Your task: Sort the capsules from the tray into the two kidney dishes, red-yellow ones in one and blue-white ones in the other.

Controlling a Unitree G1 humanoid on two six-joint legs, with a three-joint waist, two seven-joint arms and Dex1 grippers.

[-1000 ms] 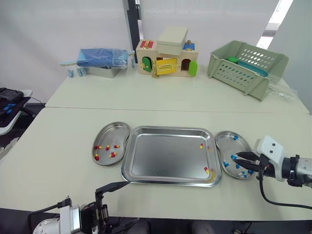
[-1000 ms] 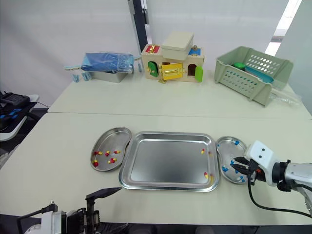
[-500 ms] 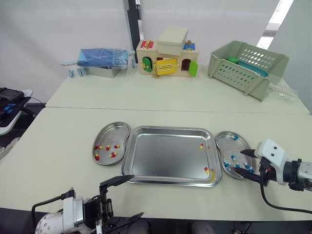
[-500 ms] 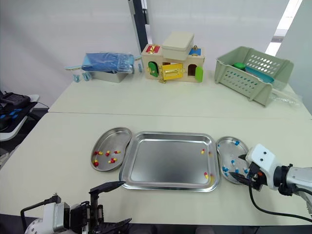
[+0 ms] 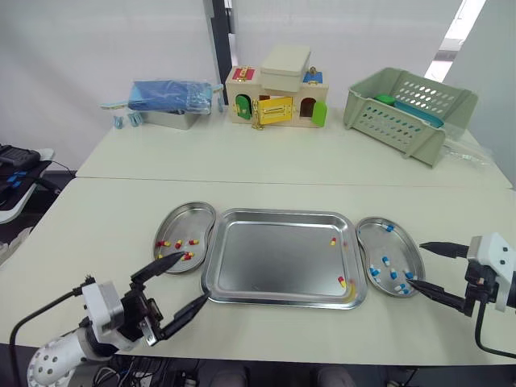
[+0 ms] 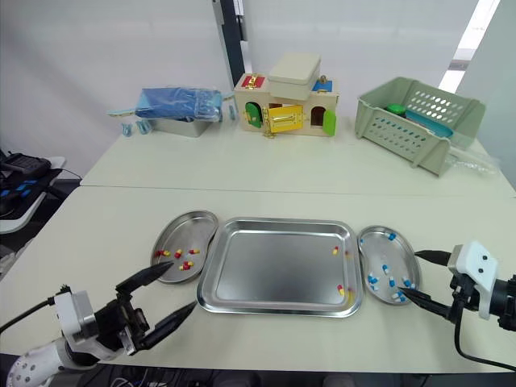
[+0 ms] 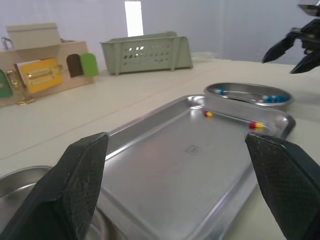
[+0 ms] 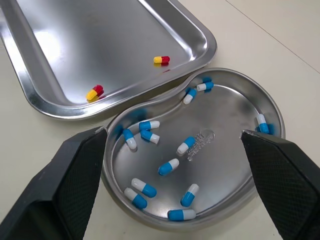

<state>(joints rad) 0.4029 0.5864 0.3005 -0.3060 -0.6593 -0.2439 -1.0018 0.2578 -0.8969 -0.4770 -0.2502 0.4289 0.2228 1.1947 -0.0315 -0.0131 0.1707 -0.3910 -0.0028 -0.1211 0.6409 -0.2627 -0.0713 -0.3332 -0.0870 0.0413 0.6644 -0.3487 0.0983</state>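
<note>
2 red-yellow capsules are left on the steel tray (image 5: 274, 262) at centre frame, both at its right side: one (image 5: 332, 240) near the upper right corner, the other (image 5: 342, 281) close to the lower right rim. Touching the tray's left edge, the left kidney dish (image 5: 184, 222) holds a cluster of red-yellow capsules; touching its right edge, the right kidney dish (image 5: 375, 240) holds only blue-white ones. The right gripper (image 5: 415, 263), at lower right, hangs empty with its fingers spread wide, their tips over that dish's near edge. The left gripper (image 5: 173, 289), at lower left, is just as wide and empty, beside the left dish and the tray's lower left corner. The likely trouble is the rim: a fingertip closing beside the tray wall could skid a capsule along it rather than pinch it, or nudge the abutting dishes. A slip during the carry across the tray could drop a red-yellow capsule among the blue-white ones. A toy house (image 5: 274, 97), a green basket (image 5: 407, 109) and a blue bag (image 5: 169, 95) line the top of the frame.
</note>
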